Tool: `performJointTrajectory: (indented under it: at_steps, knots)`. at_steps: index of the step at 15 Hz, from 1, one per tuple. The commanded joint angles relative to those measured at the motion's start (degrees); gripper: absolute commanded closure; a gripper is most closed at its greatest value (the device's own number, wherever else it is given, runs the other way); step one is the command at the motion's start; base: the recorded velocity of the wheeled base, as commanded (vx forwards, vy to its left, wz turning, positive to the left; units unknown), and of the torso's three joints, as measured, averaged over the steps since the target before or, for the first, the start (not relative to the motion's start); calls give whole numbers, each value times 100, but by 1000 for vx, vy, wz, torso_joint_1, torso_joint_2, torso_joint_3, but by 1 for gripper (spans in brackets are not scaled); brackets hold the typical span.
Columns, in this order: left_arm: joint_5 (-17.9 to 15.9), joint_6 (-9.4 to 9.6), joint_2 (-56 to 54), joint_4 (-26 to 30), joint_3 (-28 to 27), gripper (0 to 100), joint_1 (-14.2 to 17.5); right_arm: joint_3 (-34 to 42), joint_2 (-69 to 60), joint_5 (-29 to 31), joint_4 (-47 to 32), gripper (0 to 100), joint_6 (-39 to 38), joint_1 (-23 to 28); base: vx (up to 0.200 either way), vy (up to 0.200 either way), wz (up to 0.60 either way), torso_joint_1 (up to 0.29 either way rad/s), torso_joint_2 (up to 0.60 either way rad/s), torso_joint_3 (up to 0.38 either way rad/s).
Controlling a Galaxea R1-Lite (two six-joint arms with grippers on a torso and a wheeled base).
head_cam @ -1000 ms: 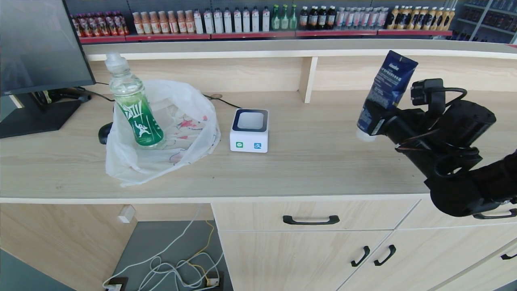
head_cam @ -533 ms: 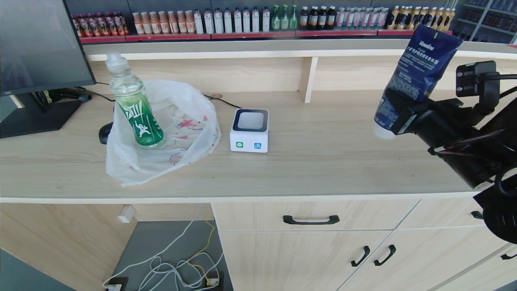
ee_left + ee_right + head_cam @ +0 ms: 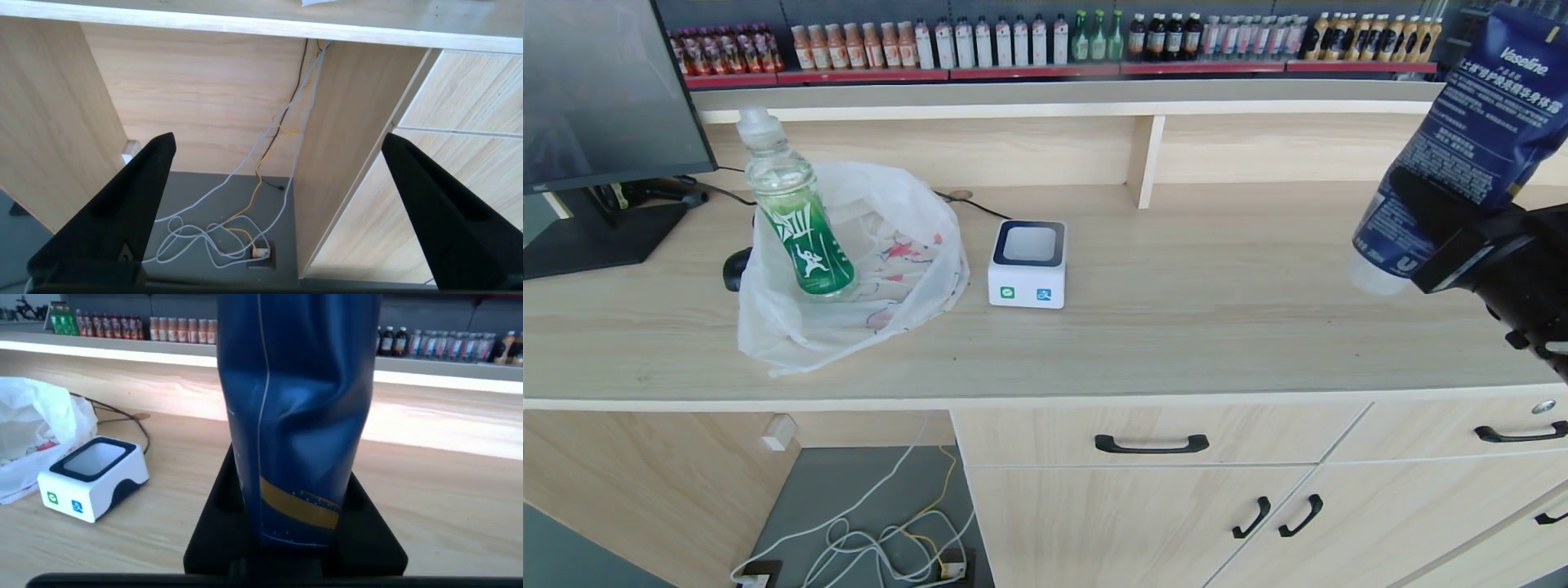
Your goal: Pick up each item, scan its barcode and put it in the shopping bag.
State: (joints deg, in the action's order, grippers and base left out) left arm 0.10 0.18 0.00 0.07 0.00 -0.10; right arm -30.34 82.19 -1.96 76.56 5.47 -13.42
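Head view puts the blue tube (image 3: 1462, 155) at the 3 o'clock edge, well apart from the other things. It is held cap-down above the counter (image 3: 1176, 343) and tilted, with its flat crimped end leaning up toward 1 o'clock. The right gripper (image 3: 1445, 233) is clenched around the tube's lower part, just above the pale cap. In the right wrist view, the right gripper (image 3: 294, 514) pinches the tube (image 3: 298, 416) from both sides and the blue wall is dented.

Near the counter's middle sits the white scanner (image 3: 1027, 263), its dark-framed window facing up. Just beside it at 9 o'clock, the white shopping bag (image 3: 915, 269) lies slumped open. A green bottle (image 3: 796, 220) stands inside the bag, leaning a little. A dark mouse (image 3: 734, 268) peeks out at the bag's 9 o'clock side, and a monitor (image 3: 596, 90) stands at 10 o'clock from the bag. Rows of drinks (image 3: 1013, 41) line the shelf at 12 o'clock.

Left wrist view has the left gripper (image 3: 278, 143) released, fingers spread wide, below the counter's edge. It faces loose cables (image 3: 237, 220) on the floor of an open bay.
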Motion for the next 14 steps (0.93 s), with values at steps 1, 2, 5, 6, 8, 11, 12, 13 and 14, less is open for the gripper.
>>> performJointTrajectory:
  at_steps: [1, 2, 5, 6, 8, 11, 12, 13, 14]
  knots:
    - [-1, -1, 9, 1, 0, 0, 1, 169, -265, 12, 8, 100, -134, -3, 0, 0, 0, 0, 0, 0]
    - [-1, -1, 0, -7, 0, 0, 1, 441, -458, 3, 8, 100, -187, -3, 0, 0, 0, 0, 0, 0]
    - [-1, -1, 0, 1, 0, 0, 1, 1303, -898, 12, 8, 100, -468, -671, 0, 0, 0, 0, 0, 0]
    - [-1, -1, 9, 1, 0, 0, -8, 1505, -985, 12, 17, 100, -618, -750, 0, 0, 0, 0, 0, 0]
    - [-1, -1, 0, -7, 0, 0, 1, 1760, -977, -6, 202, 100, -899, -1031, 0, 0, 0, 0, 0, 0]
    - [-1, -1, 9, 1, 0, 0, 1, 1558, -748, 3, 211, 100, -1198, -1400, 0, 0, 0, 0, 0, 0]
    - [-1, -1, 0, 1, 0, 0, 1, 1505, -687, 3, 211, 100, -1268, -1426, 0, 0, 0, 0, 0, 0]
    - [-1, -1, 9, -7, 0, 0, 1, 1276, -520, -23, 202, 100, -1497, -1470, 0, 0, 0, 0, 0, 0]
    - [-1, -1, 0, 1, 0, 0, 1, 1171, -423, -23, 202, 100, -1593, -1488, 0, 0, 0, 0, 0, 0]
